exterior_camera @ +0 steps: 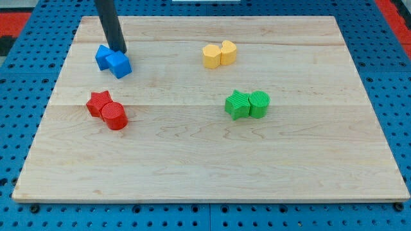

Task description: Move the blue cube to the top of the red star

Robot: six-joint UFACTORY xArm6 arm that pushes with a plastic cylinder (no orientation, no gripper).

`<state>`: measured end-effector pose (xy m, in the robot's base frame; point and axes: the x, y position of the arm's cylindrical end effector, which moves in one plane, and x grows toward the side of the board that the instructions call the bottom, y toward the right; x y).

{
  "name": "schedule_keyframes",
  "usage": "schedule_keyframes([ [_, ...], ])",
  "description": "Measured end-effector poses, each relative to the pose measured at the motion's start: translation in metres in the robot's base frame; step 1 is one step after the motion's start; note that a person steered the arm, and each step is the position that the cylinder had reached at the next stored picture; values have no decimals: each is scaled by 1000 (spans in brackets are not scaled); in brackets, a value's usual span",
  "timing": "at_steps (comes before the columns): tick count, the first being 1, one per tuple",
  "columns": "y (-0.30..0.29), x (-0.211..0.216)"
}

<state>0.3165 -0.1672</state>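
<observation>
The blue cube (119,65) lies near the view's top left of the wooden board (212,160), touching a second blue block (103,56) on its left. The red star (99,102) lies below them, touching a red cylinder (115,116) at its lower right. My tip (117,49) stands at the top edge of the two blue blocks, just above the cube, touching or nearly touching them. The rod rises to the view's top.
A yellow pair of blocks (219,55) lies at the top centre. A green star (237,104) and green cylinder (259,104) lie side by side right of centre. A blue pegboard (26,96) surrounds the board.
</observation>
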Motion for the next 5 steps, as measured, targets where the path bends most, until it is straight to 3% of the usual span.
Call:
schedule_keyframes([
  [2, 22, 47],
  [3, -8, 57],
  [4, 15, 33],
  [5, 14, -28],
])
